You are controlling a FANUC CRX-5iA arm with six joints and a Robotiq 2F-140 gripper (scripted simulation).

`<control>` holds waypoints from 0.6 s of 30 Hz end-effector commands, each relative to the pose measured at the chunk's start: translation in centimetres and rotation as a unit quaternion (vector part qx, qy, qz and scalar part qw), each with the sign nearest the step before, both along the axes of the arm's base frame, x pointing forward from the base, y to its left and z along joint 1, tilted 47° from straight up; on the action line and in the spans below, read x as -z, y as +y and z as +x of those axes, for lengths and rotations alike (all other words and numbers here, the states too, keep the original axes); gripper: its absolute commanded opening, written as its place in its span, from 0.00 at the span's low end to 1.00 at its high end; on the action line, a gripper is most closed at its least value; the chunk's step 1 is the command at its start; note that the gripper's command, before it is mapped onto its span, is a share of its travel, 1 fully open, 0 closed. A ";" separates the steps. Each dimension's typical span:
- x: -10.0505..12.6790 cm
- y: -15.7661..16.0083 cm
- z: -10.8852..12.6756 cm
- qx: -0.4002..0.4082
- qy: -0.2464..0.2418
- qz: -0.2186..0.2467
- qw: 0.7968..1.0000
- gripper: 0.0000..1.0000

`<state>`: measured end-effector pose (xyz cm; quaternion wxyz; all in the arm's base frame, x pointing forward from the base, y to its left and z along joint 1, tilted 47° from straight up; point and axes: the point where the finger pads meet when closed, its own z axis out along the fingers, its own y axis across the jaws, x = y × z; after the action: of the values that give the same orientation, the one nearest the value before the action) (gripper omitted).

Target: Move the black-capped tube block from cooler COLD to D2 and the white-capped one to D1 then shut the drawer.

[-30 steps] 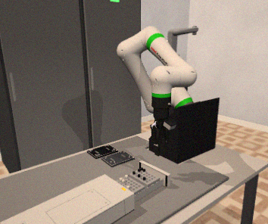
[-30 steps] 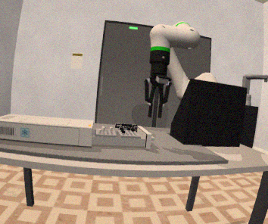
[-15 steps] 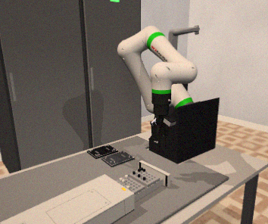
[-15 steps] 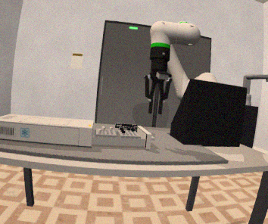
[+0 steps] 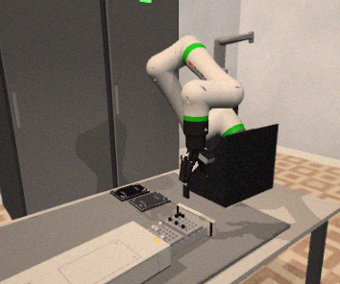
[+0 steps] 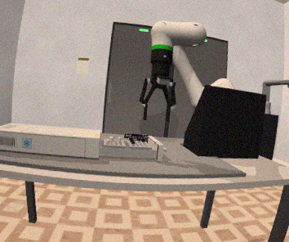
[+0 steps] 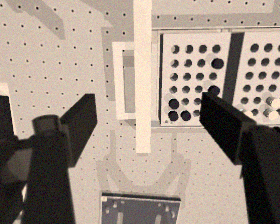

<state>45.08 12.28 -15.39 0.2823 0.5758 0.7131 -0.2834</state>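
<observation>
The cooler COLD has its drawer pulled out, and its amber lamp is lit. The black-capped block sits in the drawer nearer the front panel. The white-capped block sits beside it, nearer the cooler body and cut off by the wrist view's edge. Slot D1 and slot D2 hold no block. My gripper is open and empty, above the drawer's front end.
A large black box stands on the table beyond the drawer front, close to the arm. The drawer's handle projects outward from the front panel. A dark cabinet stands behind the table.
</observation>
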 end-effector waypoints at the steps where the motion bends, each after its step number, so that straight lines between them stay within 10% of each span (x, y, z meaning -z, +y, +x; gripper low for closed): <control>1: 0.1 0.3 1.2 -0.001 0.000 0.000 1.000 0.66; 18: 0.8 1.2 7.4 -0.001 0.000 0.000 1.000 0.66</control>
<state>51.69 13.22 -16.17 0.2823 0.5758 0.7131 -0.2833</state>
